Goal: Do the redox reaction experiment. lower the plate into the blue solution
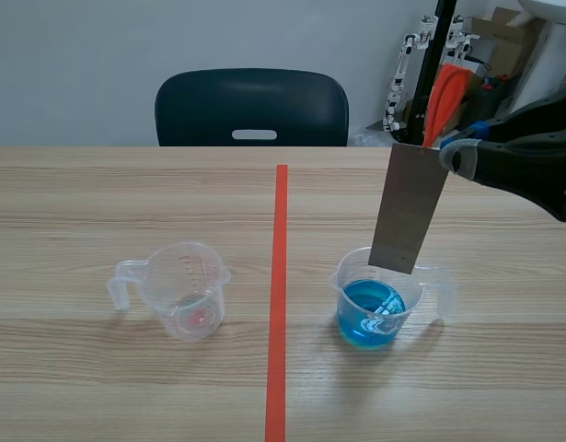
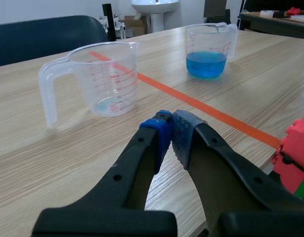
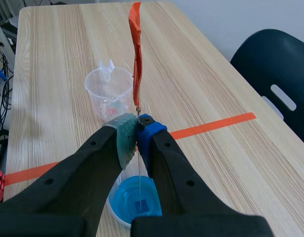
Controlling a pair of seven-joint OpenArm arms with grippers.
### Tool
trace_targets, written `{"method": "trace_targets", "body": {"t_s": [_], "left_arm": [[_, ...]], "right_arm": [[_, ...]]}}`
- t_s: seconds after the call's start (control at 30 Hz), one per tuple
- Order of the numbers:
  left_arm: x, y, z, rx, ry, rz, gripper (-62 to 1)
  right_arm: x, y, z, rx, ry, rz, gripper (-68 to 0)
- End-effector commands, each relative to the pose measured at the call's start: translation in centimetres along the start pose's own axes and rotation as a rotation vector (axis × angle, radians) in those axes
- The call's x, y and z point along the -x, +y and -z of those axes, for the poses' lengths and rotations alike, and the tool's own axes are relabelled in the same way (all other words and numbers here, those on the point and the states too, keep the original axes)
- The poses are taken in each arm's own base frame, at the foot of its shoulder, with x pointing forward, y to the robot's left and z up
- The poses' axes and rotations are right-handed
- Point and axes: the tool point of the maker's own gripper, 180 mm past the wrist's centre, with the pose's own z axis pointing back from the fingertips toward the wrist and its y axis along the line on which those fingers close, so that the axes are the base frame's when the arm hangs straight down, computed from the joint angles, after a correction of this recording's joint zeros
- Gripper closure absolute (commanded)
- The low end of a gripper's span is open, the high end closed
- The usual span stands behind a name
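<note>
A grey metal plate (image 1: 410, 207) hangs upright with an orange-red strip (image 1: 445, 97) at its top. My right gripper (image 1: 445, 152) is shut on its upper end. Its lower edge is at about rim height over the clear beaker of blue solution (image 1: 373, 308). In the right wrist view the plate (image 3: 139, 183) shows edge-on between my fingers (image 3: 138, 123), with the blue solution (image 3: 134, 202) right below. My left gripper (image 2: 170, 132) is shut on nothing, low over the table and short of the empty beaker (image 2: 109, 79). It is out of the scene view.
An empty clear measuring beaker (image 1: 186, 290) stands left of the orange tape line (image 1: 280, 295). A dark chair (image 1: 252, 106) is at the table's far side. A red block-like thing (image 2: 295, 153) sits beside my left gripper. Equipment clutters the back right.
</note>
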Motion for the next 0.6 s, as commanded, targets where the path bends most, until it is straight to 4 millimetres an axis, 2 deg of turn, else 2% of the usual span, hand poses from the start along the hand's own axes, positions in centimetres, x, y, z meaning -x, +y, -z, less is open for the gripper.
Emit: {"method": "trace_targets", "body": {"t_s": [0.0, 0.13, 0.27, 0.5, 0.57], "left_arm": [[-1.0, -0.5, 0.2, 0.009, -0.054, 0.002, -4.0], [-1.2, -2.4, 0.8, 0.033, -0.069, 0.066, -4.0], [-2.2, -3.8, 1.4, 0.062, -0.103, 0.095, -4.1], [-4.5, -4.3, 2.3, 0.086, -0.179, 0.113, -4.2], [-4.6, -4.4, 2.4, 0.087, -0.184, 0.114, -7.8]], "right_arm": [[-0.8, -0.7, 0.1, 0.015, -0.026, -0.014, -0.6], [-0.1, -0.8, 0.3, 0.014, -0.021, -0.011, -0.6], [0.2, -0.7, 0.5, 0.004, -0.023, 0.003, -0.6], [0.3, -0.5, 0.5, -0.003, -0.021, 0.004, -0.6], [0.4, -0.3, 0.5, -0.017, -0.016, 0.006, -0.6]]}}
